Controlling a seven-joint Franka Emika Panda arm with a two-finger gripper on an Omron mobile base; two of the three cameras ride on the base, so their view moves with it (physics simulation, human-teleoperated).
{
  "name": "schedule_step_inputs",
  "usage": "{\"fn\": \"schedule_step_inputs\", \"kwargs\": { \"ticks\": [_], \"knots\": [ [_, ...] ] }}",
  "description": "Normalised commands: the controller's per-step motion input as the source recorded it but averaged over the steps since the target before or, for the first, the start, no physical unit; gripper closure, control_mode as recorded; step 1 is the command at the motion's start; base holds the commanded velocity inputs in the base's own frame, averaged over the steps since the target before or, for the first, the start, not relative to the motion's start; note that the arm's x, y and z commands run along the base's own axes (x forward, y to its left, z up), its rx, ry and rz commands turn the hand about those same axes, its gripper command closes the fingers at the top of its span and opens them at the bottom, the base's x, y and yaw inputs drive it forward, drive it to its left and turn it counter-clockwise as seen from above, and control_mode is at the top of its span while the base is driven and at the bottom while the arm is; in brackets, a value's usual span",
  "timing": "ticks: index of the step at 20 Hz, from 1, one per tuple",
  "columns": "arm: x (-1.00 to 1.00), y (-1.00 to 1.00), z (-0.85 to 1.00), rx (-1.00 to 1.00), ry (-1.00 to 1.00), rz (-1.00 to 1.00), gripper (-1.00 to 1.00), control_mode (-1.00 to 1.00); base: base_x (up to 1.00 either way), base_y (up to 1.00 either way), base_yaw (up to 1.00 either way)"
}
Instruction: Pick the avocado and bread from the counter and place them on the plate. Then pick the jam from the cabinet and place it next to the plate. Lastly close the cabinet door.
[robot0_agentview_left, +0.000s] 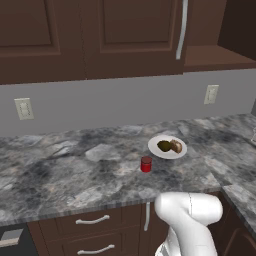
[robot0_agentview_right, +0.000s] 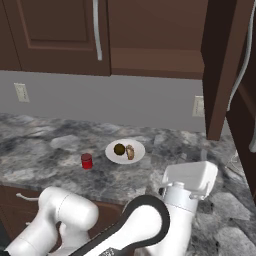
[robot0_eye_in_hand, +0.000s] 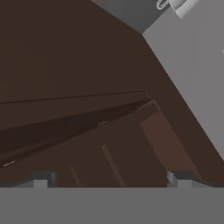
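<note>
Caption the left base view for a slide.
Avocado and bread on the plate, jam beside it.

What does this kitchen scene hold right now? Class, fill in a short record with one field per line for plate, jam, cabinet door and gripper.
plate: round white plate on the grey marbled stone counter, carrying the dark green avocado and the brown bread piece
jam: small red jam jar upright on the counter beside the plate, apart from it
cabinet door: dark brown wooden cabinet door open
gripper: gripper jaws apart, facing brown cabinet wood, holding nothing

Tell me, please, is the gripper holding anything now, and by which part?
Nothing is held. In the hand view the fingertips stand wide apart with mostly dark cabinet wood beyond them.
</note>
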Motion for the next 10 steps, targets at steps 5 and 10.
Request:
{"fn": "schedule_step_inputs", "kwargs": {
  "ticks": [5,10],
  "knots": [
    [0.02,-0.1,0.08,0.0,-0.03,-0.24,-1.0,-1.0,0.0,0.0,0.0],
    [0.16,-0.14,0.03,0.0,0.0,-0.13,-1.0,-1.0,0.0,0.0,0.0]
  ]
}}
